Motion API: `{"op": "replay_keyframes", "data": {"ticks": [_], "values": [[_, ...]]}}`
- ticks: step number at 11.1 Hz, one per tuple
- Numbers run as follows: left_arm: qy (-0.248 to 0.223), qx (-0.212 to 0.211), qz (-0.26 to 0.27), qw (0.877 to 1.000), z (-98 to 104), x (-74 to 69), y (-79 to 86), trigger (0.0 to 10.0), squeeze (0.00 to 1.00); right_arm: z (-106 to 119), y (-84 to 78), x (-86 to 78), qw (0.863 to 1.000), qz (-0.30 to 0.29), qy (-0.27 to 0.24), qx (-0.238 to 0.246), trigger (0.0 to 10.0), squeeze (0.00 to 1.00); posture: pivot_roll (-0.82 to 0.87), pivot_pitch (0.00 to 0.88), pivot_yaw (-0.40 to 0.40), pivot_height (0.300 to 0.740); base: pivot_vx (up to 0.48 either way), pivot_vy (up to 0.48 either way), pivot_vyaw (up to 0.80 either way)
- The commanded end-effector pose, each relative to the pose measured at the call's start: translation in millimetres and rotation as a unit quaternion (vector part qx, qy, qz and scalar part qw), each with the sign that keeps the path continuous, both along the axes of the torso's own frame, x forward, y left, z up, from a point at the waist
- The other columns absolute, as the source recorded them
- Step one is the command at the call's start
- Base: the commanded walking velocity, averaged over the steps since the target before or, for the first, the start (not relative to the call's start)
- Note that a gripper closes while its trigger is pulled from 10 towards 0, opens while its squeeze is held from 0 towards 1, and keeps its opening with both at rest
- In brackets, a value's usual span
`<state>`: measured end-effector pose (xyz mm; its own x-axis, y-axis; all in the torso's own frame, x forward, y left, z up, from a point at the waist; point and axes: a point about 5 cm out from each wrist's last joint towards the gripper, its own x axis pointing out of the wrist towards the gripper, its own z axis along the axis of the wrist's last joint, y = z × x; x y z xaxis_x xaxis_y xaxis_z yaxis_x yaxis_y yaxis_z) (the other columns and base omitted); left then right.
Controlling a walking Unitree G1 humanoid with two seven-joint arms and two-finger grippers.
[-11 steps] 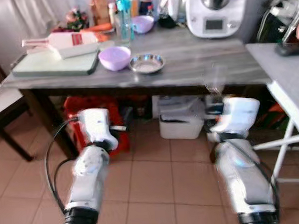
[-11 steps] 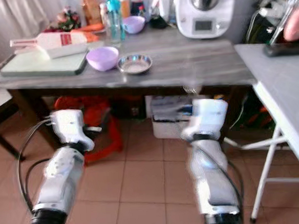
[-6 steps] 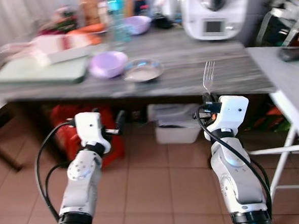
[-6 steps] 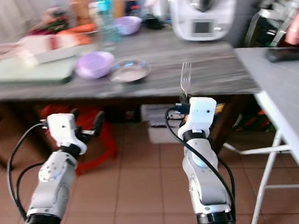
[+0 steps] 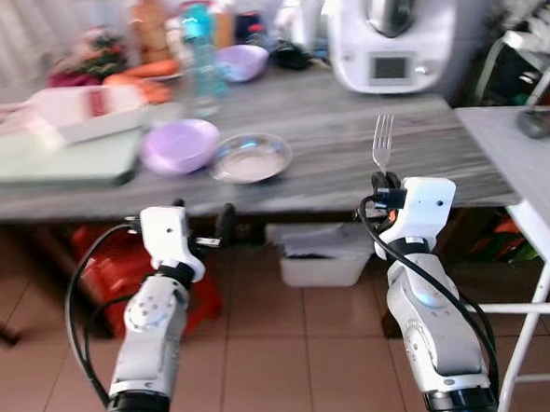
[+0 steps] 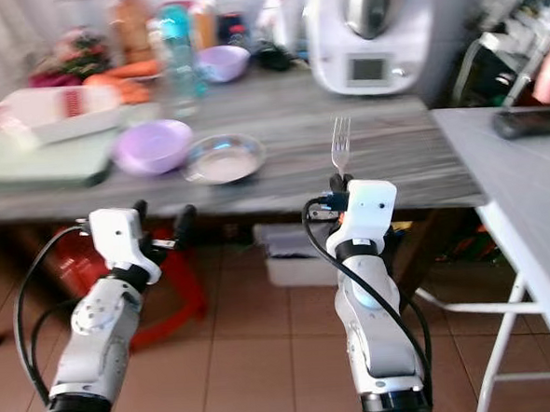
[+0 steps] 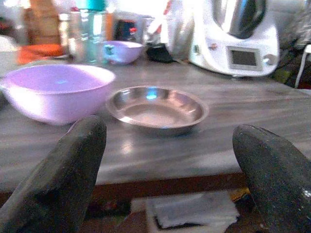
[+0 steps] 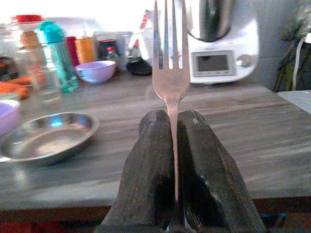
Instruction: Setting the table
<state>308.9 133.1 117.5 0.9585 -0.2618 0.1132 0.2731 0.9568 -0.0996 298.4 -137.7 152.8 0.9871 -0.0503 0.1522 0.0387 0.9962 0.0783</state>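
Observation:
My right gripper (image 5: pixel 385 179) is shut on a metal fork (image 5: pixel 382 143), held upright with its tines up, just short of the grey table's front edge (image 5: pixel 349 200). In the right wrist view the fork (image 8: pixel 171 68) rises from between the pressed fingers (image 8: pixel 153 160). My left gripper (image 5: pixel 202 231) is open and holds nothing, also short of the table edge. On the table ahead lie a steel dish (image 5: pixel 249 158) and a lilac bowl (image 5: pixel 181 144); the left wrist view shows the dish (image 7: pixel 158 107) and bowl (image 7: pixel 56 90) between the spread fingers (image 7: pixel 68 165).
A white kitchen machine (image 5: pixel 390 26) stands at the back right. A green board (image 5: pixel 48 154), a white tray (image 5: pixel 87 107), bottles (image 5: pixel 197 38) and a second lilac bowl (image 5: pixel 245 62) crowd the back left. A white folding table (image 5: pixel 534 162) is on the right. Boxes (image 5: pixel 320 250) sit under the table.
The camera has shifted, so the table now sits nearer and further left in view. The table is still blurred. My right gripper still holds the fork upright.

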Motion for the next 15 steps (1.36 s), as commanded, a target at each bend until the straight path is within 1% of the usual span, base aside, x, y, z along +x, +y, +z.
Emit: {"op": "replay_keyframes", "data": {"ticks": [1, 4, 6, 8, 9, 11, 13, 14, 15], "values": [[-0.007, 0.010, 0.000, 1.000, 3.9, 0.4, 1.9, 10.0, 0.00, 7.7, -4.2, 1.0, 1.000, -0.011, -0.014, 0.004, 10.0, 0.00, 0.08, 0.032, -0.010, 0.740, 0.390, 0.000, 0.00], [-0.007, 0.010, 0.001, 1.000, 4.4, 1.1, 2.0, 10.0, 0.00, 7.6, -3.8, 1.7, 1.000, -0.012, -0.013, 0.005, 10.0, 0.00, 0.08, 0.031, -0.009, 0.740, 0.389, 0.000, 0.00], [-0.006, 0.010, 0.001, 1.000, 4.6, 1.0, 1.9, 10.0, 0.00, 6.1, -3.9, 1.3, 1.000, -0.013, -0.010, 0.005, 10.0, 0.00, 0.08, 0.033, -0.008, 0.740, 0.388, 0.000, 0.73], [-0.006, 0.009, 0.001, 1.000, 4.9, 0.7, 1.6, 10.0, 0.00, 6.1, -4.4, 1.5, 1.000, -0.014, -0.011, 0.006, 10.0, 0.00, 0.08, 0.033, -0.008, 0.740, 0.352, 0.000, 0.47], [-0.019, -0.007, -0.008, 1.000, 8.4, -2.5, -0.2, 10.0, 0.00, 5.8, -4.3, 1.2, 1.000, -0.015, -0.010, 0.005, 10.0, 0.00, 0.08, 0.037, -0.007, 0.740, 0.000, 0.000, 0.00], [-0.017, 0.014, -0.016, 1.000, 5.1, -7.3, 2.1, 10.0, 0.00, 4.7, -4.9, 0.5, 1.000, -0.015, -0.009, 0.005, 10.0, 0.00, 0.07, 0.039, -0.005, 0.740, 0.000, 0.000, 0.00], [-0.018, 0.046, -0.081, 0.995, -1.1, -25.1, 6.6, 10.0, 0.00, 2.2, -6.4, 0.3, 1.000, -0.024, 0.001, 0.016, 10.0, 0.00, 0.08, 0.044, -0.003, 0.740, 0.000, 0.000, 0.00], [-0.013, 0.041, -0.123, 0.991, -4.5, -34.5, 5.2, 10.0, 0.00, -0.8, -7.8, 1.1, 0.999, -0.030, 0.012, 0.025, 10.0, 0.00, 0.08, 0.045, -0.006, 0.740, 0.000, 0.000, 0.00], [0.002, 0.033, -0.177, 0.984, -8.9, -44.4, 1.6, 10.0, 0.00, -5.4, -9.7, 2.9, 0.999, -0.035, 0.028, 0.028, 10.0, 0.00, 0.08, 0.044, -0.007, 0.740, 0.000, 0.000, 0.00]]}}
